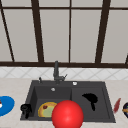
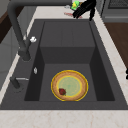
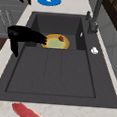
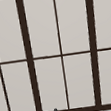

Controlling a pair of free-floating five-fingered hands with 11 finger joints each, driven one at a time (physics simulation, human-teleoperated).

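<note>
**Two hands at a dark sink with a plate in the basin**

The right hand hangs over the shallow right part of the sink. Its fingers stretch toward the back of the sink, and it holds nothing. In the right side view this hand reaches toward the yellow plate without touching it.

The left hand is at the front left corner of the sink, just beside the plate. Its fingers look curled, but I cannot tell if it is closed.

The plate lies flat on the bottom of the deep left basin, with a small red piece on it. A big red ball is in front of the sink. A blue plate is on the worktop at the left, and a red object at the right. The faucet stands behind the sink.
</note>
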